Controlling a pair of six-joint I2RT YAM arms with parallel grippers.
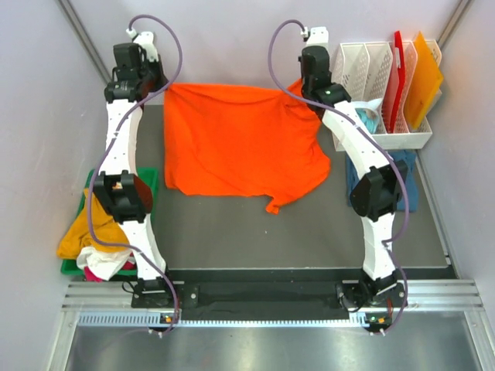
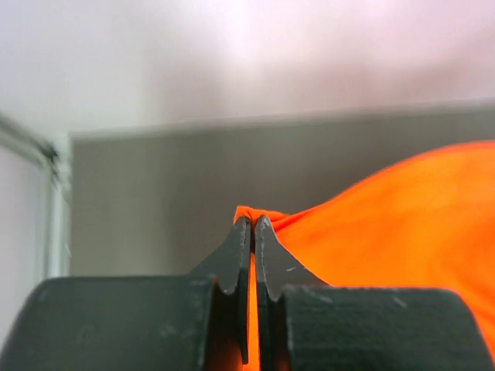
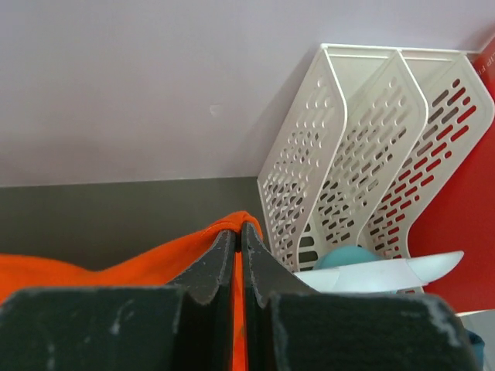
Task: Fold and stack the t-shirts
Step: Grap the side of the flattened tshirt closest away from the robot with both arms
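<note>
A bright orange t-shirt (image 1: 240,143) hangs from both my grippers over the far half of the dark mat. My left gripper (image 1: 164,86) is shut on its far left corner, and the cloth shows between the fingers in the left wrist view (image 2: 371,232). My right gripper (image 1: 298,86) is shut on its far right corner, with orange cloth (image 3: 116,267) pinched between the jaws. A dark blue t-shirt (image 1: 408,182) lies at the right under the right arm. Yellow-orange, white and pink shirts (image 1: 93,239) lie heaped at the left.
A green bin (image 1: 77,267) holds the heap at the left edge. A white file rack (image 1: 379,77) with a red board (image 1: 397,73) and an orange board (image 1: 424,77) stands at the back right, close to the right gripper. The mat's near half (image 1: 294,239) is bare.
</note>
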